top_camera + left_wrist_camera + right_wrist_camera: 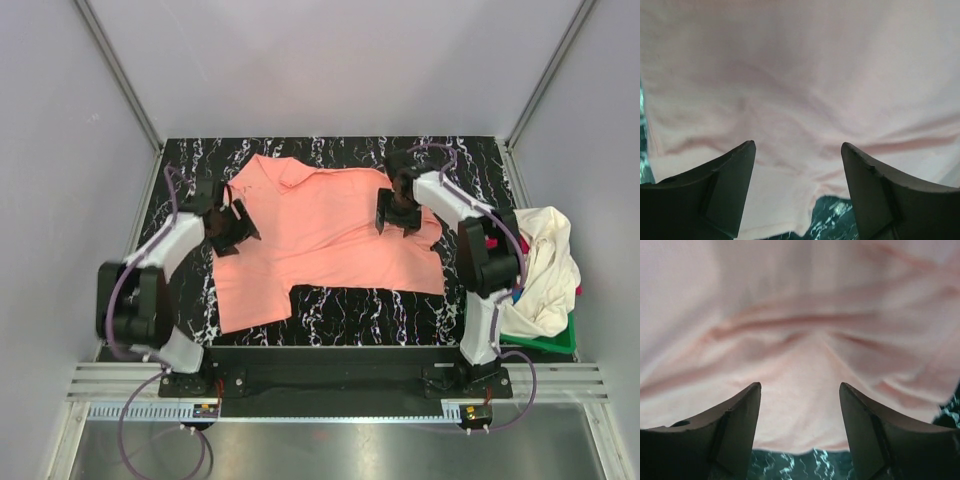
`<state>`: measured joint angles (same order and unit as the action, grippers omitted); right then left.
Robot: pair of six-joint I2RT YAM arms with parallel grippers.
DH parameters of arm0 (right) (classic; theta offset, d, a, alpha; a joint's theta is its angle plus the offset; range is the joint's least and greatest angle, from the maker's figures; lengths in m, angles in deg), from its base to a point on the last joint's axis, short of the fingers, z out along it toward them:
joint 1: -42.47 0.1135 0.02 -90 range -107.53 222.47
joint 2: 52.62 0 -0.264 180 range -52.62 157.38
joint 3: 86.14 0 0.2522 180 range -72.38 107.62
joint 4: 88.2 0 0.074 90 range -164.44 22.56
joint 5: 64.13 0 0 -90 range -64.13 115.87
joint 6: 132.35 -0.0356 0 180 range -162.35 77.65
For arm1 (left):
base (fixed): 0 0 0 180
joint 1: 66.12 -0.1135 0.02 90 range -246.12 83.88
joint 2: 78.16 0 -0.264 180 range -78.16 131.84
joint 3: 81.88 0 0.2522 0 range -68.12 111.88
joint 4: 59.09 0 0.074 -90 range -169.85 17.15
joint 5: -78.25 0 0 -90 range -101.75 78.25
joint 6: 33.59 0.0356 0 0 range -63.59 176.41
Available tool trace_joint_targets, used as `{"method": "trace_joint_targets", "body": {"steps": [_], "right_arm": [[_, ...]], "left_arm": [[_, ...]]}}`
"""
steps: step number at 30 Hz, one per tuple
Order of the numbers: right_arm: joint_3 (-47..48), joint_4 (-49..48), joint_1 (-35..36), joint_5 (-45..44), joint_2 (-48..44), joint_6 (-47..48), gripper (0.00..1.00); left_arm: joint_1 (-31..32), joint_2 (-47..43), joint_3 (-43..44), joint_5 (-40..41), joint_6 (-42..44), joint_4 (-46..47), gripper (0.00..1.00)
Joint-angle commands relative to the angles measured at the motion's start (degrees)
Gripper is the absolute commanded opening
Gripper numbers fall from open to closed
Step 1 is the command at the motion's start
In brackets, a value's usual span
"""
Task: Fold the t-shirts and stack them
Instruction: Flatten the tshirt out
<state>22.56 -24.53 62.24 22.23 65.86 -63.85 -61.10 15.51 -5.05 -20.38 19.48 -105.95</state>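
Note:
A salmon-pink t-shirt (pixel 320 235) lies spread on the black marbled table (pixel 350 305), collar toward the far left. My left gripper (pixel 232 225) hangs over the shirt's left edge. Its jaws are open in the left wrist view (pixel 797 145), with only pink cloth (pixel 800 75) below and nothing between them. My right gripper (pixel 400 215) is over the shirt's right side near the bottom hem. It is open too (pixel 800 385), above the cloth's (pixel 800 300) hem. A cream-white t-shirt (pixel 545 265) lies bunched at the right.
The green basket (pixel 548 345) sits at the table's right edge under the cream-white shirt, close beside the right arm. Grey walls enclose the table on three sides. Bare marbled surface shows in front of the pink shirt and along the far edge.

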Motion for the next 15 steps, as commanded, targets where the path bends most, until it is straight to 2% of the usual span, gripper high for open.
{"method": "trace_joint_targets", "body": {"steps": [1,4,5,6,7,12,14,15], "right_arm": [[-9.7,2.4,0.1,0.6,-15.5,-0.8,0.72],[-20.5,0.9,-0.2,2.7,-24.4,-3.8,0.69],[-22.8,0.5,-0.3,3.4,-26.3,-4.8,0.67],[-26.9,-0.3,-0.5,5.2,-28.3,-6.6,0.63],[-28.7,-0.9,-0.7,5.9,-31.8,-7.4,0.61],[-35.1,-1.7,-1.7,8.5,-36.9,-10.0,0.49],[-35.6,-1.1,-2.2,8.7,-37.5,-10.2,0.47],[-35.9,-0.9,-2.5,8.8,-37.8,-10.6,0.47]], "left_arm": [[1.3,-14.3,-8.1,3.3,-1.2,-3.9,0.74],[1.4,-23.4,-17.0,6.2,-4.0,-6.5,0.67],[1.4,-25.3,-19.8,8.4,-5.2,-8.3,0.62],[1.4,-28.0,-20.6,11.7,-6.7,-12.6,0.51],[1.4,-29.1,-21.6,15.9,-9.8,-14.3,0.48],[1.3,-33.1,-25.3,18.7,-12.7,-16.1,0.55],[1.3,-32.4,-25.4,20.4,-15.3,-17.8,0.55],[1.3,-32.0,-25.3,21.6,-16.8,-21.6,0.55]]}}
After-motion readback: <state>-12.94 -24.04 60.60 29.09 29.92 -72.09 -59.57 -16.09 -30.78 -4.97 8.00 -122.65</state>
